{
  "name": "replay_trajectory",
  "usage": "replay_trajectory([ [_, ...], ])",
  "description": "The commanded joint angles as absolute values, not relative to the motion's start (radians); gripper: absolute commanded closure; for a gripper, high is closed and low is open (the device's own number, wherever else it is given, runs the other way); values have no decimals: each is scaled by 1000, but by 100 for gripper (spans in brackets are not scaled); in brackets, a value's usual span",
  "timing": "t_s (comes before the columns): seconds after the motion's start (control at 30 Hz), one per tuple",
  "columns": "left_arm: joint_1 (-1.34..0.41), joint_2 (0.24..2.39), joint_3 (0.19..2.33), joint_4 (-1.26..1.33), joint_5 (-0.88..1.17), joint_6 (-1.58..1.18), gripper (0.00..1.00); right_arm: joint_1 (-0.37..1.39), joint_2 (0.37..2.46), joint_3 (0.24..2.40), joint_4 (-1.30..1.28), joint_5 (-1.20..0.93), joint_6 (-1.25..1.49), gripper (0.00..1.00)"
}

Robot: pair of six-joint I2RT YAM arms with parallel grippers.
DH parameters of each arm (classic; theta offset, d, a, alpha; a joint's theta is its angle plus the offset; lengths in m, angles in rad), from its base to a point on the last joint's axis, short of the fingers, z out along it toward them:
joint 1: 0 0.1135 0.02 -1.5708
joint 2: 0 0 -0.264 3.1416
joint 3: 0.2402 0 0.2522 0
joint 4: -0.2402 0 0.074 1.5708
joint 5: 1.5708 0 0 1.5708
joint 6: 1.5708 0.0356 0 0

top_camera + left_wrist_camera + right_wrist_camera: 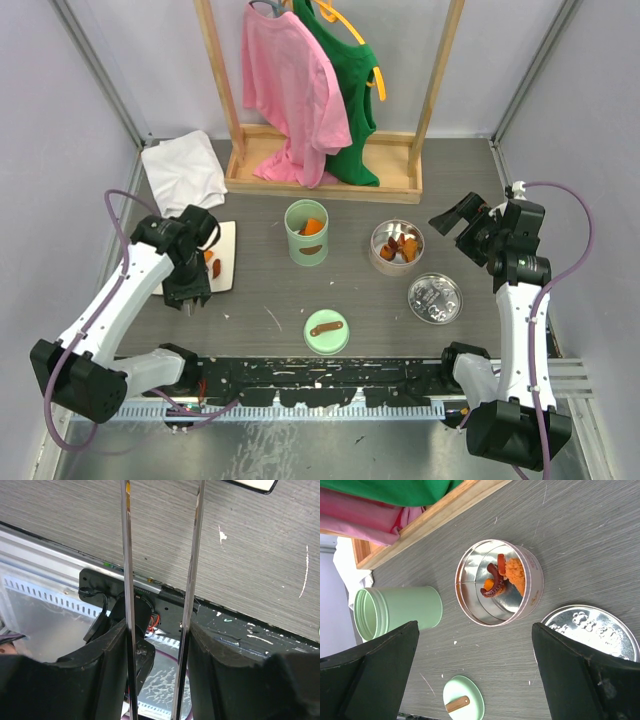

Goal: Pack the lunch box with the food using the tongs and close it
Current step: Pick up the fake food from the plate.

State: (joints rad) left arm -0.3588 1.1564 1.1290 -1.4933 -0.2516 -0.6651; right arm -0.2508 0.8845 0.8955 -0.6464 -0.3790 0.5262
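Tongs (127, 580) in left fingers (100, 670), near table edge (65, 540)

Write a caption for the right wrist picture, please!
Open right fingers frame a tin of food, beside a green canister.

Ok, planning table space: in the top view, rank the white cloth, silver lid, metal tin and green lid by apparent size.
1. white cloth
2. silver lid and metal tin: alike, unranked
3. green lid, slightly smaller

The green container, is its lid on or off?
Off. The green container stands open with orange food inside; its lid lies apart on the table.
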Motion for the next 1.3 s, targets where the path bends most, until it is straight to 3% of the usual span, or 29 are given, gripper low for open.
replay_trajectory([
  [0.0,-353,1164,1120,-1473,-231,-656,55,-254,889,908,-592,-393,530,0],
  [0.27,-338,1192,1092,-1410,-251,-636,58,-254,889,909,-593,-393,528,0],
  [0.53,-311,1178,1101,-1401,-246,-624,70,-254,885,913,-600,-383,522,0],
  [0.67,-311,1150,1176,-1441,-242,-627,78,-255,885,913,-601,-382,521,0],
  [0.93,-311,1117,1411,-1514,-255,-619,83,-253,881,913,-604,-382,521,0],
  [1.27,-389,1124,1541,-1281,70,-662,87,-254,873,916,-608,-378,526,0],
])
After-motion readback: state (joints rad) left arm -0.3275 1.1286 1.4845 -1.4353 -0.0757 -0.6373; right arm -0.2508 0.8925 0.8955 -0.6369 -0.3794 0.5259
